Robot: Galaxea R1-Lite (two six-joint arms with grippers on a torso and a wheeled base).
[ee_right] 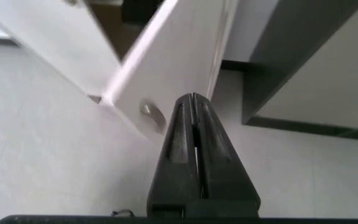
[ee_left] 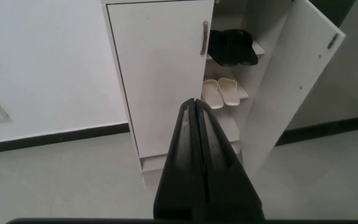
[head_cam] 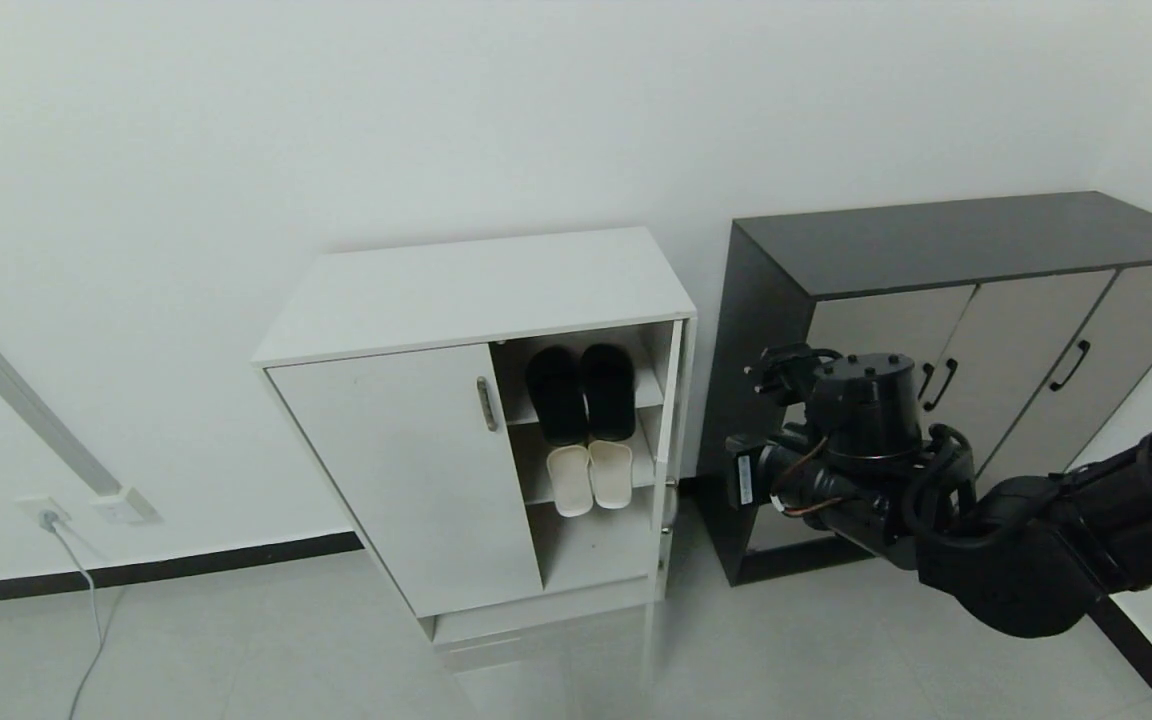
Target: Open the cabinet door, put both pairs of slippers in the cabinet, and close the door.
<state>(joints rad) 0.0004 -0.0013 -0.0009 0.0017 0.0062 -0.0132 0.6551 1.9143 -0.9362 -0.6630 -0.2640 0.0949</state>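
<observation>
Two pairs of slippers are sitting in the white shoe cabinet (head_cam: 476, 290). The black slippers (head_cam: 581, 390) are on the top shelf and the white slippers (head_cam: 590, 477) are on the shelf right under it, each pair side by side with heels at the front edge. It's dark at the back, so I can't make out the toes of the black pair.

The left door (head_cam: 406, 470) is shut, so that whole half of the inside is hidden. The right door (ee_left: 291, 87) is swung wide open. From the head view it's edge-on, basically a thin white strip, with its handle (ee_left: 332, 40) by the free edge.

The left jaws are pressed together with nothing in them. They hang back from the cabinet front, with floor tiles (ee_left: 73, 174) in between. The right jaws are closed to a hairline slit, also holding nothing, near the open door's outer side and apart from it.

The right arm (head_cam: 1016, 540) covers part of the dark cabinet (head_cam: 966, 240) next door, and that cabinet's far end is cut off at the frame edge. The open door stands between that arm and the shelves.
</observation>
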